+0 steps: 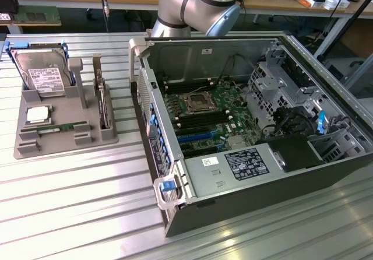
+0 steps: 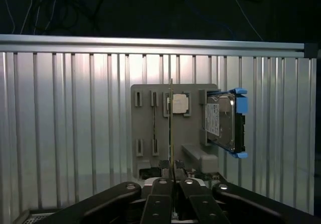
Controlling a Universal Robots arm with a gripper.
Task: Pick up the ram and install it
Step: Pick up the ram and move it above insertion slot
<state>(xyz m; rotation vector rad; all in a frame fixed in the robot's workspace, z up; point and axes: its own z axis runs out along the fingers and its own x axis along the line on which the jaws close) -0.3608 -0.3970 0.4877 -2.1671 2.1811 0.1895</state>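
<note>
Ribbed metal worktop (image 1: pixel 76 201); exterior view: ram (image 1: pixel 56 128) flat in gray tray (image 1: pixel 26 149), 8 o'clock from arm (image 1: pixel 198 3), long axis 9-to-3; fingers (image 2: pixel 159 201) clenched, holding another ram, well apart from it.

The worktop (image 1: pixel 70 207) is ribbed bare metal, bright and reflective. The tray (image 1: pixel 23 146) looks like matt grey plastic. The hard drive (image 1: pixel 42 73) has a shiny metal top, a white paper label and blue plastic rails. The ram (image 1: pixel 56 128) is green circuit board, and the processor chip (image 1: pixel 37 115) has a silvery metal lid. The computer case (image 1: pixel 262 210) is dull sheet metal. The end effector (image 2: pixel 174 184) is matt black.
</note>
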